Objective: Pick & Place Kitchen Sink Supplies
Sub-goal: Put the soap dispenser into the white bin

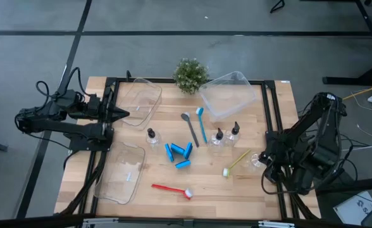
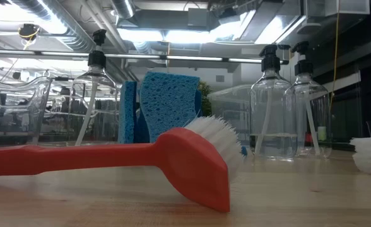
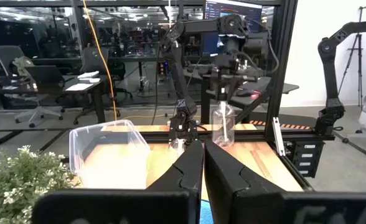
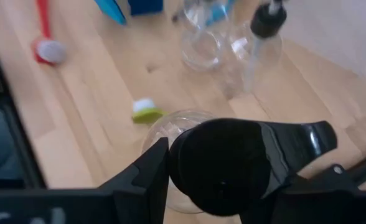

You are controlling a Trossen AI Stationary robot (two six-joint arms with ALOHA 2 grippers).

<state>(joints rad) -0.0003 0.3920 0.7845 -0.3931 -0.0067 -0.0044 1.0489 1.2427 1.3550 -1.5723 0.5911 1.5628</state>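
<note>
My right gripper [image 4: 223, 171] is at the table's right edge [image 1: 262, 159], shut on a small clear black-capped bottle [image 4: 170, 134]. Three more bottles stand upright mid-table [image 1: 152, 137] [image 1: 218, 136] [image 1: 235, 132]. A grey brush [image 1: 190, 130] and a blue brush [image 1: 202, 124] lie flat between them. The yellow-green brush [image 1: 235, 163] lies just left of my right gripper, and the red brush [image 1: 172, 189] lies near the front edge. Blue sponge pieces [image 1: 178, 154] sit in a cluster at the centre. My left gripper [image 1: 126, 114] waits shut at the table's left side, pointing level. My right gripper pinches the bottle's black cap [image 4: 226, 155] between its two fingers [image 4: 147, 171], one on each side. The fingers slant down from the table's right side. The clear body hangs upright below them [image 3: 223, 124], its base well above the wood.
Three clear plastic bins sit at the far left [image 1: 140, 101], far right [image 1: 227, 94] and near left [image 1: 121, 171]. A small green potted plant [image 1: 190, 74] stands at the far edge. A black frame rail [image 1: 269, 114] runs along the right side.
</note>
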